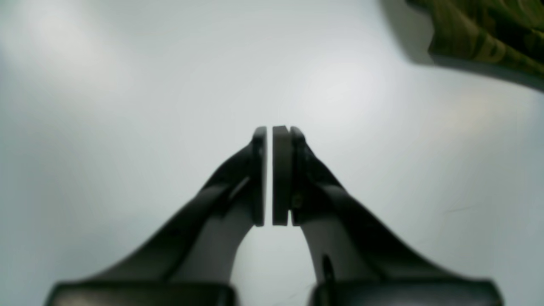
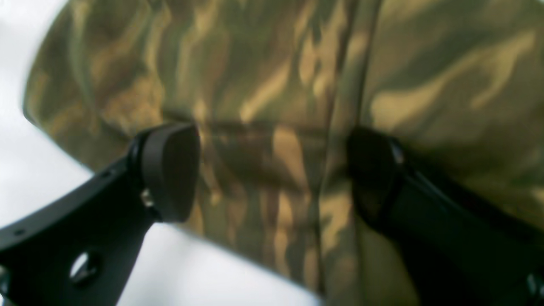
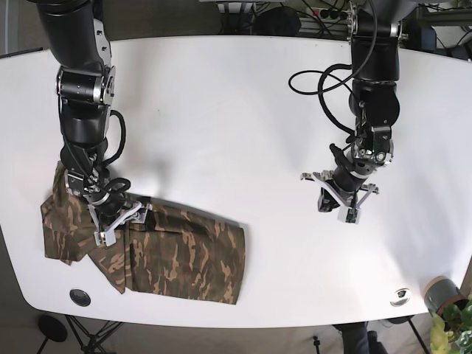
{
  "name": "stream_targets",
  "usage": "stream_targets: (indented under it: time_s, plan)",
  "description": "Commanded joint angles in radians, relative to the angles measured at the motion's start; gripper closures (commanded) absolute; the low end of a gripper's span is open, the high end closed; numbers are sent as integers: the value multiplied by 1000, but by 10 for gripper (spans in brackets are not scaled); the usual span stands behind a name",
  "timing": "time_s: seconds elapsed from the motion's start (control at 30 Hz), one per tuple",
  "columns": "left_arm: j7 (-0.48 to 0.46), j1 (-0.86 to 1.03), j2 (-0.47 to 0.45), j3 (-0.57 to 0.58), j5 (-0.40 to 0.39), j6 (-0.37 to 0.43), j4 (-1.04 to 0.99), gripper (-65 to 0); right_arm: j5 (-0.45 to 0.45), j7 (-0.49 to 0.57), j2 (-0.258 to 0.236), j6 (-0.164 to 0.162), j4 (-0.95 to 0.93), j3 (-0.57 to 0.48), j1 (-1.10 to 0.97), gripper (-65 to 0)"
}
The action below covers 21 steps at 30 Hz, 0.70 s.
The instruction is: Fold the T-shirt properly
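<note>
Both fingers of the wide right gripper [image 2: 272, 174] straddle the T-shirt [image 3: 177, 254].

Soft camouflage cloth T-shirt [image 3: 169, 254], matt, creased. Smooth white table [image 3: 221, 110], faint sheen. Matt black plastic gripper fingers [image 2: 170, 170], small metal screw [image 2: 146, 197] on one.

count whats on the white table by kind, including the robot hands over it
camo T-shirt: 1
robot hands: 2, the left hand and the right hand
round fittings at the table's front edge: 2, one dark and one silver
total: 5
</note>
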<state>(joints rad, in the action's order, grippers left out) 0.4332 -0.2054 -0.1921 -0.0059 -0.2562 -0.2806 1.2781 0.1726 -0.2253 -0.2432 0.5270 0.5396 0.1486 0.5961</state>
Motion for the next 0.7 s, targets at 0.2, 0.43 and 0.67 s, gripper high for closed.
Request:
stream_targets:
  time_s: [0.2,0.43,0.67]
  plan:
    - [-21,-27,-8,-4,-10,-3,25,0,-101,59,46,3,9,1,-25,-515]
    - [-21,-27,-8,-4,-10,-3,25,0,-173,80,72,-1,9,3,-29,-339]
    - [-21,-25,-8,-4,-10,-3,25,0,-183,85,75,8,10,1,-26,-19]
